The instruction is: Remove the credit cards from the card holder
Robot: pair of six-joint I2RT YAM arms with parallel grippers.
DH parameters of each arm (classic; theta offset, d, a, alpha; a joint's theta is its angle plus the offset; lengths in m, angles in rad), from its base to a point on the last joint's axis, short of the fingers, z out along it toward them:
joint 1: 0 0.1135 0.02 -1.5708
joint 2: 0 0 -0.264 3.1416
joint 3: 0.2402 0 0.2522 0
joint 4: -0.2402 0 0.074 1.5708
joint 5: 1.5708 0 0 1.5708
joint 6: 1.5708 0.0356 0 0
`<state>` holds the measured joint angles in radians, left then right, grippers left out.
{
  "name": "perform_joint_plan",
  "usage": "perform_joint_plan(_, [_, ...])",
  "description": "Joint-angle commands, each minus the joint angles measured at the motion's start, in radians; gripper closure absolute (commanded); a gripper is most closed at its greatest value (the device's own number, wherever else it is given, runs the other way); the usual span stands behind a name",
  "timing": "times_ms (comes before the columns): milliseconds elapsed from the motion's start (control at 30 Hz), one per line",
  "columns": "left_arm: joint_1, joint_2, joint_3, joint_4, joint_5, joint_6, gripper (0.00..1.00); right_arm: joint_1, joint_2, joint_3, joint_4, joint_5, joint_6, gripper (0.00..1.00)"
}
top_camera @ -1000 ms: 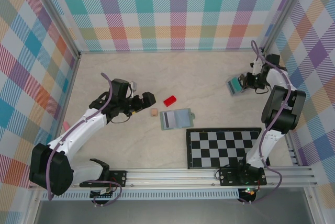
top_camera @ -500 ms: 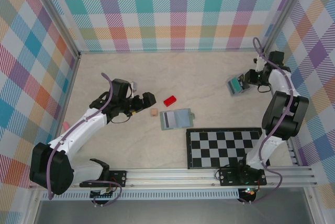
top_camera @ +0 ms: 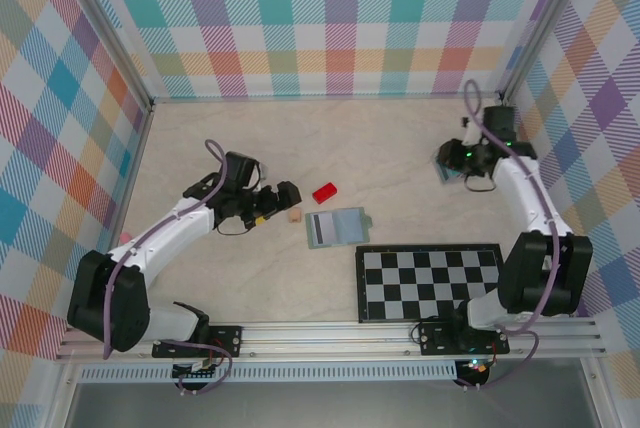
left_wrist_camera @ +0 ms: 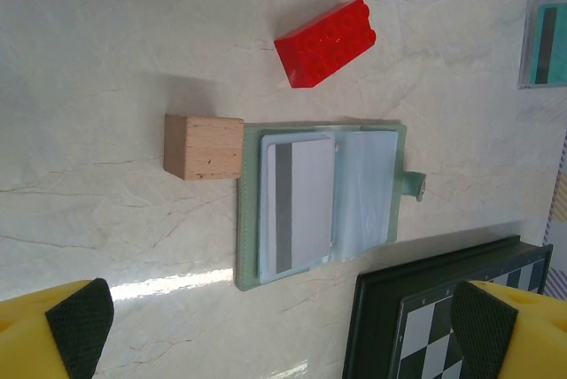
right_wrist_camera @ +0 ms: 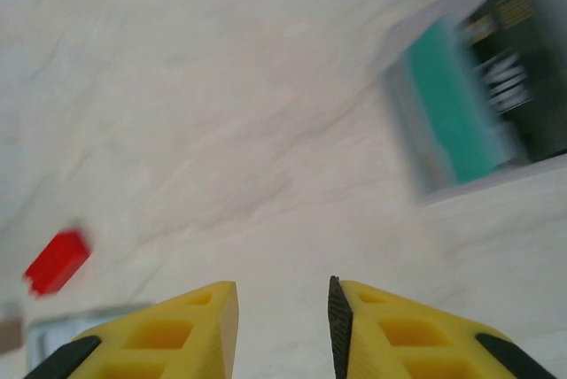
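Right arm has swung its wrist in from the right wall, so the right gripper (right_wrist_camera: 283,304) is now higher and moving away from the clear box (top_camera: 447,164) of teal contents near the table's (top_camera: 250,138) far right corner. Its jaws have parted since a second ago; I see bare table between the yellow fingers and nothing grasped. My left gripper (top_camera: 282,198) has crept a little toward the middle and is released, jaws spread wide, hovering left of the card holder (left_wrist_camera: 323,206). That holder lies opened flat near the table's middle, just off the far left corner of the checkerboard (top_camera: 428,281), tab pointing right. A pale card (left_wrist_camera: 297,206) with a dark stripe sits in its left panel. A wooden cube (left_wrist_camera: 204,147) rests against the holder's left edge, and a red block (left_wrist_camera: 324,42) lies just beyond, toward the far edge.
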<state>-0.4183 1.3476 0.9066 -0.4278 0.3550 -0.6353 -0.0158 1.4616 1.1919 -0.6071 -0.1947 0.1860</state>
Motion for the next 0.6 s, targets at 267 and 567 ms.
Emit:
perform_joint_plan(267, [-0.137, 0.137, 0.087, 0.016, -0.024, -0.095, 0.13, 0.490, 0.100, -0.047, -0.023, 0.067, 0.260, 0.64])
perform_joint_plan(567, [-0.208, 0.255, 0.084, 0.085, -0.025, -0.187, 0.29, 0.696, 0.304, -0.003, -0.034, 0.208, 0.262, 0.64])
